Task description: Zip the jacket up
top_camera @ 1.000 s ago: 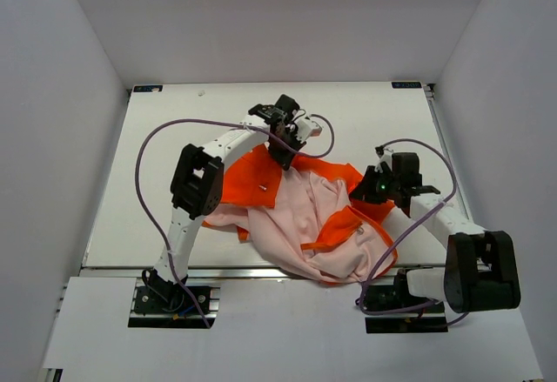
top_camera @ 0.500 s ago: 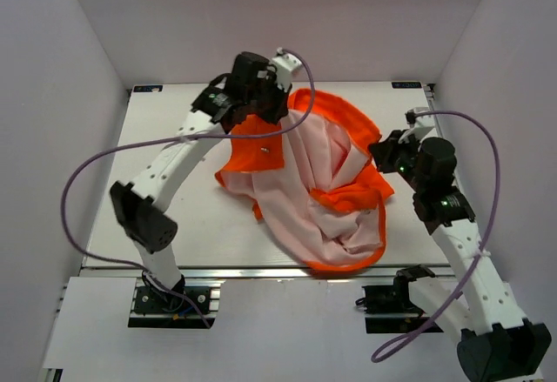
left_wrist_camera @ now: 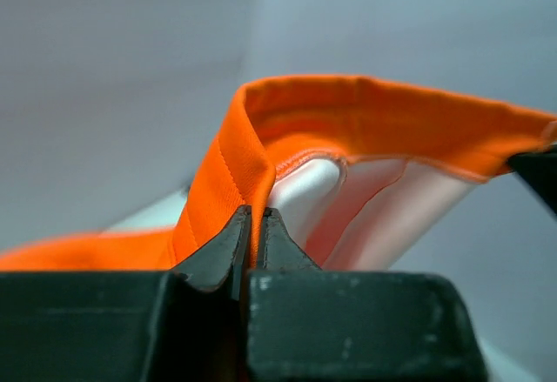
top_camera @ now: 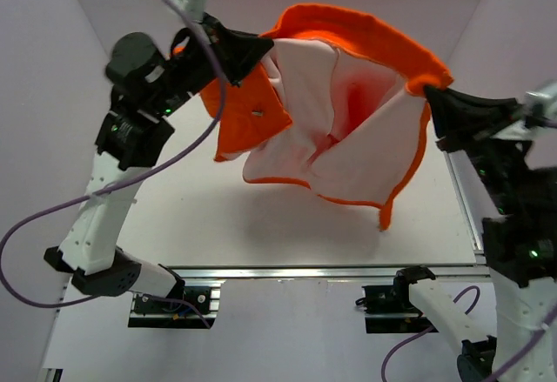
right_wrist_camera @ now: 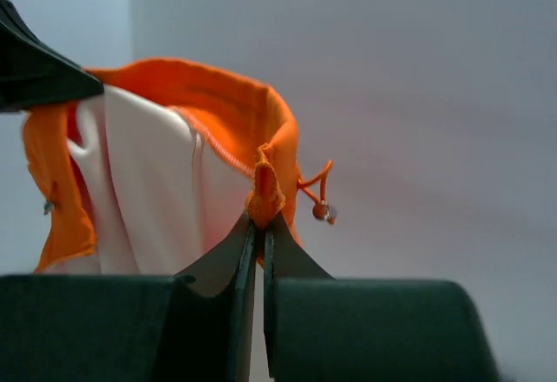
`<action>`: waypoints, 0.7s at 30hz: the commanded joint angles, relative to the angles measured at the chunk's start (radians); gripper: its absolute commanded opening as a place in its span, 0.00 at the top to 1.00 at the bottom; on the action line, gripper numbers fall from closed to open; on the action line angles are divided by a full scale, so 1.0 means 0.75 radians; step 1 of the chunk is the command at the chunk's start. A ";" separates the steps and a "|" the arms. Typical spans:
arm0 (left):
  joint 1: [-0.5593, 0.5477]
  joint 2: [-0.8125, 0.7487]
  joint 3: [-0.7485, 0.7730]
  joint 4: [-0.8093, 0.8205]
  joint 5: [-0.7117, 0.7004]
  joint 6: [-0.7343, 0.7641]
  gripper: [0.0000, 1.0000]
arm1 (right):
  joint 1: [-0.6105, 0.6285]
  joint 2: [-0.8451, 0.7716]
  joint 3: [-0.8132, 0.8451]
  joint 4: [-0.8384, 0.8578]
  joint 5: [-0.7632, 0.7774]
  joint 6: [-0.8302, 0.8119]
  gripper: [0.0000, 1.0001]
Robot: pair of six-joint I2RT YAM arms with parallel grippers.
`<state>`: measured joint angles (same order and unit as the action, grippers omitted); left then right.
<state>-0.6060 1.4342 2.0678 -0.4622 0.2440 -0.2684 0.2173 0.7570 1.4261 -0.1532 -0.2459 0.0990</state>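
The orange jacket [top_camera: 348,30] with pale pink lining hangs in the air, spread between both grippers high above the table. My left gripper [top_camera: 265,51] is shut on its orange edge at the upper left; the wrist view shows the jaws pinching the orange band [left_wrist_camera: 222,182]. My right gripper [top_camera: 431,95] is shut on the orange edge at the right; in its wrist view the fabric [right_wrist_camera: 265,186] bunches at the fingertips, and a small orange cord with a bead [right_wrist_camera: 320,211] dangles beside it. A flap with a snap [top_camera: 252,112] hangs at left. The zipper cannot be made out.
The white table [top_camera: 200,217] lies below the hanging jacket, with a metal rail [top_camera: 305,271] along its near edge. White walls enclose the cell on three sides. Purple cables loop from both arms.
Both arms have risen steeply and moved apart, lifting the jacket off the table and stretching it open in the air. Both grippers stayed shut on the fabric.
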 commanded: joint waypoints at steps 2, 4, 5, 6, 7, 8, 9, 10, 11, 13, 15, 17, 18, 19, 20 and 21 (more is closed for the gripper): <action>0.000 -0.167 0.106 0.372 0.190 -0.251 1.00 | -0.005 -0.030 0.282 0.108 -0.138 -0.046 1.00; 0.000 -0.190 0.125 0.414 0.196 -0.274 1.00 | -0.038 -0.032 0.391 0.110 -0.143 -0.050 1.00; 0.000 -0.202 0.153 0.436 0.192 -0.288 1.00 | -0.054 -0.028 0.430 0.108 -0.147 -0.052 1.00; 0.000 -0.208 0.162 0.458 0.210 -0.329 1.00 | -0.091 -0.022 0.471 0.098 -0.165 -0.050 1.00; 0.000 -0.213 0.172 0.475 0.229 -0.340 1.00 | -0.112 0.005 0.518 0.086 -0.179 -0.048 1.00; 0.000 -0.215 0.186 0.485 0.237 -0.352 1.00 | -0.136 0.017 0.597 0.063 -0.196 -0.036 1.00; 0.000 -0.213 0.194 0.495 0.241 -0.366 1.00 | -0.185 0.030 0.628 0.051 -0.230 -0.010 1.00; 0.000 -0.213 0.196 0.498 0.227 -0.368 1.00 | -0.210 0.048 0.649 0.043 -0.235 0.011 1.00; 0.000 -0.211 0.194 0.498 0.193 -0.372 1.00 | -0.232 0.052 0.657 0.039 -0.231 0.029 1.00; 0.000 -0.176 0.209 0.483 0.174 -0.366 1.00 | -0.273 0.066 0.637 0.039 -0.210 0.060 1.00; 0.000 -0.111 0.255 0.422 0.103 -0.330 1.00 | -0.275 0.089 0.594 0.024 -0.139 0.085 1.00; 0.000 -0.074 0.237 0.381 -0.038 -0.293 1.00 | -0.273 0.156 0.557 0.002 -0.086 0.087 1.00; 0.000 -0.031 0.203 0.373 -0.088 -0.282 1.00 | -0.275 0.185 0.549 -0.021 -0.065 0.083 1.00; 0.000 -0.006 0.182 0.369 -0.129 -0.276 1.00 | -0.275 0.250 0.531 -0.027 -0.067 0.083 1.00; 0.000 0.022 0.172 0.353 -0.169 -0.242 1.00 | -0.273 0.283 0.506 -0.027 -0.067 0.083 1.00; 0.000 0.061 0.168 0.340 -0.293 -0.233 1.00 | -0.273 0.314 0.447 -0.027 -0.069 0.089 1.00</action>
<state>-0.6086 1.3811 2.2238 -0.1806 0.2646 -0.4847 0.0170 0.8616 1.8469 -0.1551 -0.3653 0.1448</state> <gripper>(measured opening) 0.119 0.046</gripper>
